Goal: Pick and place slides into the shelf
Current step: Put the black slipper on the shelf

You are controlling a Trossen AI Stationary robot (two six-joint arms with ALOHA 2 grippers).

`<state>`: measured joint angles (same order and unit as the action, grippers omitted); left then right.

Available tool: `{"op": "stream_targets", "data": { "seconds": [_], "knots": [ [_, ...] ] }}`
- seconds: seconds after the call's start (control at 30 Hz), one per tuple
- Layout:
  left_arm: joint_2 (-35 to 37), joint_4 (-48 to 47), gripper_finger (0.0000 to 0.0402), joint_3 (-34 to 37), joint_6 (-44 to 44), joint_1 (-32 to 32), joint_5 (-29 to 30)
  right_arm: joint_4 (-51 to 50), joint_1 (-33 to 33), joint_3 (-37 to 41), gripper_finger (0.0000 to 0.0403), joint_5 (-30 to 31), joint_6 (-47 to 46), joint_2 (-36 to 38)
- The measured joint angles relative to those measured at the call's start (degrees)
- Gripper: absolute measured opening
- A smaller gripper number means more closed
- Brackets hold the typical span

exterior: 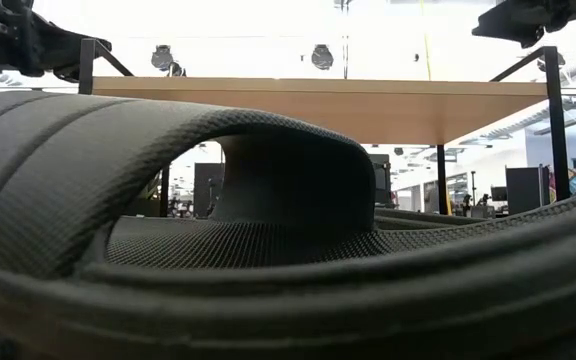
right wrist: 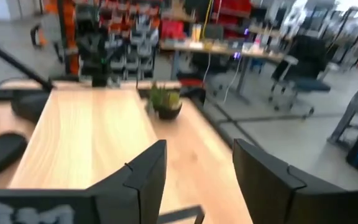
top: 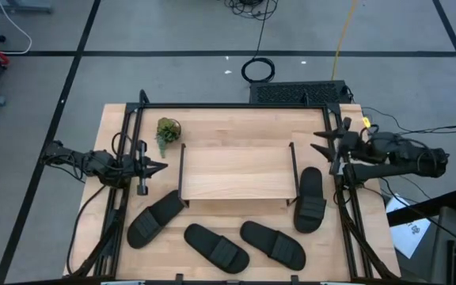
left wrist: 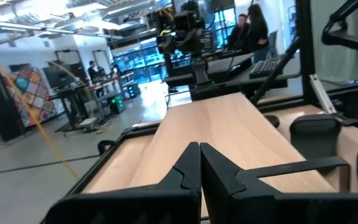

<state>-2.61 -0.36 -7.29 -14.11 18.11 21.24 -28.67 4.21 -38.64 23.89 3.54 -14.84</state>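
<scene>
Four black slides lie flat on the table's near half: one [top: 155, 218] by the shelf's near left corner, two [top: 216, 246] [top: 272, 243] in front of the shelf, one [top: 310, 198] beside its right wire frame. One slide [exterior: 268, 250] fills the low view. The shelf [top: 236, 170], a light plank on black wire frames, stands mid-table, with nothing on its top. My left gripper [top: 161, 167] [left wrist: 199, 158] hovers shut left of the shelf. My right gripper [top: 321, 141] [right wrist: 197, 165] hovers open off its far right corner. Neither touches anything.
A small potted plant [top: 167, 131] [right wrist: 165, 101] stands on the table by the shelf's far left corner. Black frame rails [top: 236, 105] run along the table's far edge and both sides. People stand in the room beyond the table [left wrist: 250, 28].
</scene>
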Motion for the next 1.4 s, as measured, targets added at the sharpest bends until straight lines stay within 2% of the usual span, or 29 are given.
{"op": "stream_targets", "data": {
  "seconds": [0.17, 0.37, 0.67, 0.83, 1.03, 1.23, 1.4],
  "knots": [
    [0.00, -0.39, 0.0003, -0.01, 2.30, 0.00, 0.15, -1.81, 0.02, -0.25, 0.0177, -0.47, -0.74, -2.66],
    [0.00, 0.12, 0.0003, 0.00, 5.15, -0.02, 0.06, 0.87, 0.02, -0.25, 0.0178, -5.33, 1.30, -3.42],
    [0.00, 0.52, 0.0003, 0.00, 5.20, -0.02, -0.64, 1.52, 0.00, 0.28, 0.0162, -16.80, 4.47, -1.53],
    [0.00, 0.60, 0.0003, 0.00, 5.05, -0.02, -0.84, 3.10, 0.02, 2.91, 0.0119, -21.11, 2.91, -1.10],
    [0.00, 1.22, 0.0003, -0.01, 4.05, 0.07, -2.33, 9.54, 0.00, 9.20, 0.0013, -21.15, 1.51, 1.19],
    [0.00, 1.31, 0.0003, 0.00, 4.61, 1.97, -4.05, 17.26, 0.00, 15.63, 0.0003, -23.16, 1.47, 3.19],
    [-0.33, 0.58, 0.0003, -3.16, 4.66, 3.62, -12.27, 24.83, 0.02, 19.64, 0.0003, -26.72, 3.29, 5.30]
  ]
}}
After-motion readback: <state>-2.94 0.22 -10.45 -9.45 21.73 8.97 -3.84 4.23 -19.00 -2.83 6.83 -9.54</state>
